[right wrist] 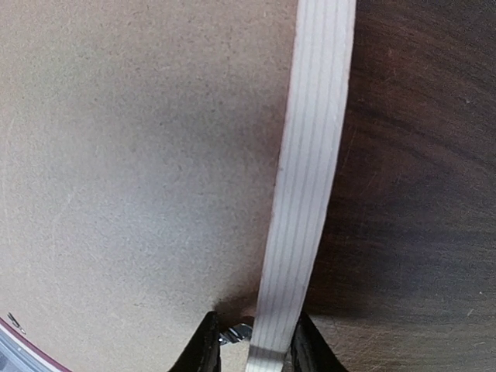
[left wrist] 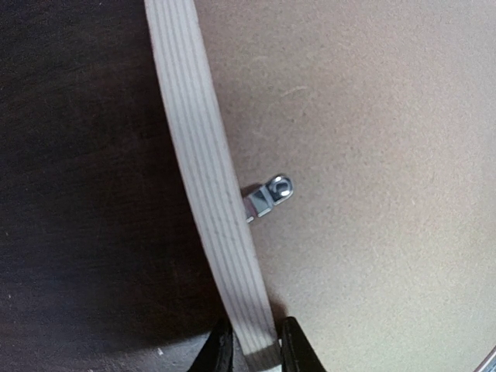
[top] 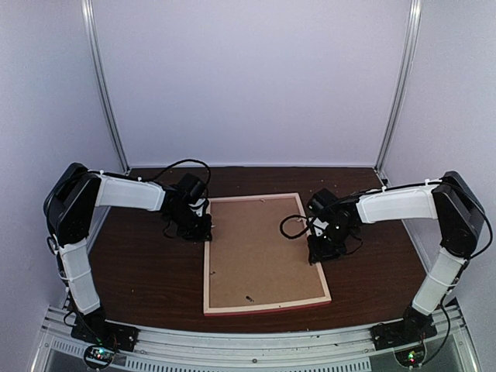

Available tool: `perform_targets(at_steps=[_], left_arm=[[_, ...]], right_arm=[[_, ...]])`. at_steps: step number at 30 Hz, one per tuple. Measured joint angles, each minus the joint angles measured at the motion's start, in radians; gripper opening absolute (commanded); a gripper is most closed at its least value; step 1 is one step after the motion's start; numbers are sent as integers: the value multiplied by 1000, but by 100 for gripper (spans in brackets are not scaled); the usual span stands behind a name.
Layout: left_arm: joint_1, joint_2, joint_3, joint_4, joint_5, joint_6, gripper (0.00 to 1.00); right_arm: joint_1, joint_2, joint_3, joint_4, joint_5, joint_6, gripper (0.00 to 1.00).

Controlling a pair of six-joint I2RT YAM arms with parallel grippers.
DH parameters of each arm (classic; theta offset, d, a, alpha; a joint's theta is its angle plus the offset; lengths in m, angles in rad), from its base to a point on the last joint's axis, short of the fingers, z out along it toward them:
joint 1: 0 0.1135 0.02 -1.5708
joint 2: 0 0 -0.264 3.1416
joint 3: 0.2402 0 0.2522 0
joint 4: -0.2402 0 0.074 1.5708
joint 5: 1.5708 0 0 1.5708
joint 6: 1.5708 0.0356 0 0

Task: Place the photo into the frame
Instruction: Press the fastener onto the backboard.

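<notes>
The frame [top: 207, 260] lies face down on the table, its pale wood back up. A brown backing board [top: 260, 248] fills it. The photo is hidden. My left gripper [top: 203, 229] is at the left rail, and the left wrist view shows it [left wrist: 254, 353] shut on that rail [left wrist: 203, 155]. My right gripper [top: 316, 252] is at the right rail. In the right wrist view it [right wrist: 252, 349] has closed round the rail [right wrist: 310, 155], with the inner finger against a small metal tab [right wrist: 236, 334] beside the wood.
Another metal tab [left wrist: 271, 194] sticks out from the left rail over the backing board [left wrist: 372, 155]. The dark wooden table [top: 147, 271] surrounds the frame. White walls close in the back and sides. The arm bases sit at the near edge.
</notes>
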Motion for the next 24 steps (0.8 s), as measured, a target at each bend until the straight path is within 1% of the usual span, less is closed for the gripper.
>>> perform_targets(at_steps=[6,16,24], left_arm=[[0,0,0,0,0,0,20],[0,0,0,0,0,0,20],[0,0,0,0,0,0,20]], right_arm=[[-11,6,6,-9,-15,10,21],[-39,50,59,-72,-69,12,18],[-74,61,66,-81,-127,10,14]])
